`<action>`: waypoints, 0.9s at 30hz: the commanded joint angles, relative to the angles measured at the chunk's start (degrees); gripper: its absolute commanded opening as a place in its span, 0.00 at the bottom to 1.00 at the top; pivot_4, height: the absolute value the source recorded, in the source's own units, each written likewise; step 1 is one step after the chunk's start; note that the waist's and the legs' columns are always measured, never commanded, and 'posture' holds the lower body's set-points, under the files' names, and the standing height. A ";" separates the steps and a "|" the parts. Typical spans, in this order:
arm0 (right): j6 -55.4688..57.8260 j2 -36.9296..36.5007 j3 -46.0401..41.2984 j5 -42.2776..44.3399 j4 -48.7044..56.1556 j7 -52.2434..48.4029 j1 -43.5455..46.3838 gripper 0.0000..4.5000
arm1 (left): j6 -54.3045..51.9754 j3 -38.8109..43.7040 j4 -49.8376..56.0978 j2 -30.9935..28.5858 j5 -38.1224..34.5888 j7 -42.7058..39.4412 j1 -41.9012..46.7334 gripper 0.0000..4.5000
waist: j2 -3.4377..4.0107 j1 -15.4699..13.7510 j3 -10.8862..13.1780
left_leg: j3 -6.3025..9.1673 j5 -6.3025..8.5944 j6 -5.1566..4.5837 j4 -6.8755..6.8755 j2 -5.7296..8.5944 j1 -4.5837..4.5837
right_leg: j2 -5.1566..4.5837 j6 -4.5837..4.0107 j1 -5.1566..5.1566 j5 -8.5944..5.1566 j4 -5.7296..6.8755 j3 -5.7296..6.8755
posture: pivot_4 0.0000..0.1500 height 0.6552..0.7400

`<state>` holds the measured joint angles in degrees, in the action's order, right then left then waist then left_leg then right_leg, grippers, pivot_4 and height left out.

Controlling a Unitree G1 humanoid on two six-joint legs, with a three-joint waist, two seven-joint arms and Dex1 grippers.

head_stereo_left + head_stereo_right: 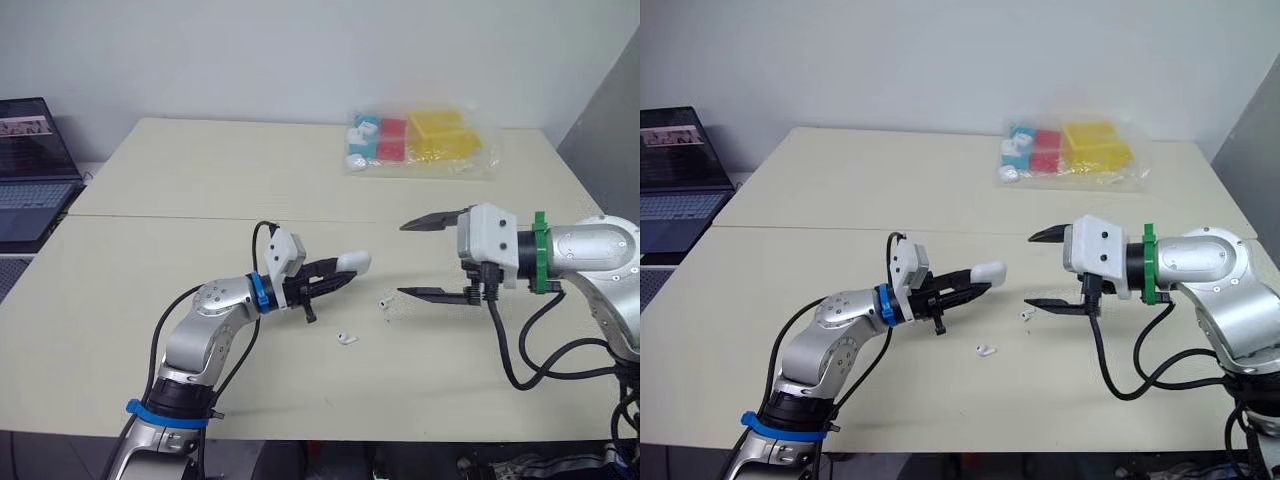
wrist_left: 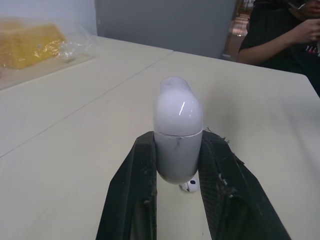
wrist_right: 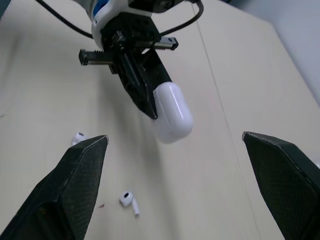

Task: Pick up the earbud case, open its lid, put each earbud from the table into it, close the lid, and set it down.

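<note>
My left gripper [image 1: 340,273] is shut on the white earbud case [image 1: 354,263], held above the table with its lid closed and its rounded end sticking out past the fingertips [image 2: 177,135]. Two white earbuds lie on the table: one [image 1: 346,339] below the case, the other [image 1: 384,303] between the two grippers. My right gripper [image 1: 420,258] hangs open to the right of the case, fingers spread wide and pointing at it, nothing between them. In the right wrist view the case [image 3: 173,112] sits between those fingers at a distance, with both earbuds [image 3: 127,201] [image 3: 78,138] below.
A clear plastic bag [image 1: 420,140] of coloured blocks lies at the table's far side. A laptop [image 1: 30,170] stands off the table's left edge. A person's arm [image 2: 285,35] shows beyond the table in the left wrist view.
</note>
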<state>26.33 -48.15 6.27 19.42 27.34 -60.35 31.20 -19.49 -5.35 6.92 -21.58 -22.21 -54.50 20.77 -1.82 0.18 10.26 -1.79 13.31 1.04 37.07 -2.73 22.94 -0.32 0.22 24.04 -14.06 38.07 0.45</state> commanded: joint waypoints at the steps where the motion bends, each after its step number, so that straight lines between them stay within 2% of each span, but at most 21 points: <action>1: -1.08 2.10 0.79 -1.47 0.96 2.58 2.30 1.00 | 1.86 -0.40 2.24 0.37 -0.37 -0.04 1.44 0.17 | 0.00 0.00 0.00 | 0.00 0.00 0.00 0.00 0.00 0.01 | 0.00 0.00 0.01 0.00 0.00 -0.01 | 1.00 1.00; 12: -1.62 6.94 7.37 -8.22 -2.56 5.13 4.10 1.00 | 2.52 -2.36 3.32 0.04 -0.88 -1.65 2.16 0.17 | 0.00 0.01 0.00 | 0.00 0.00 0.00 -0.01 -0.01 0.01 | 0.01 -0.01 0.01 0.00 0.00 0.01 | 1.00 1.00; 27: -2.40 6.76 6.89 -11.07 -7.93 3.94 7.23 1.00 | 5.76 -3.22 2.58 -2.17 0.36 -3.70 0.99 0.17 | 0.00 -0.03 0.00 | 0.01 0.00 0.00 -0.01 -0.01 0.01 | 0.02 -0.01 0.01 0.00 0.00 0.03 | 1.00 1.00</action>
<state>24.97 -40.67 14.88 8.96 19.39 -56.30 36.79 -15.62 -8.14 7.69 -23.45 -21.60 -56.99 21.84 -1.81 0.15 10.26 -1.78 13.31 1.04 37.06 -2.74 22.95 -0.30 0.20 24.06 -14.06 38.07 0.48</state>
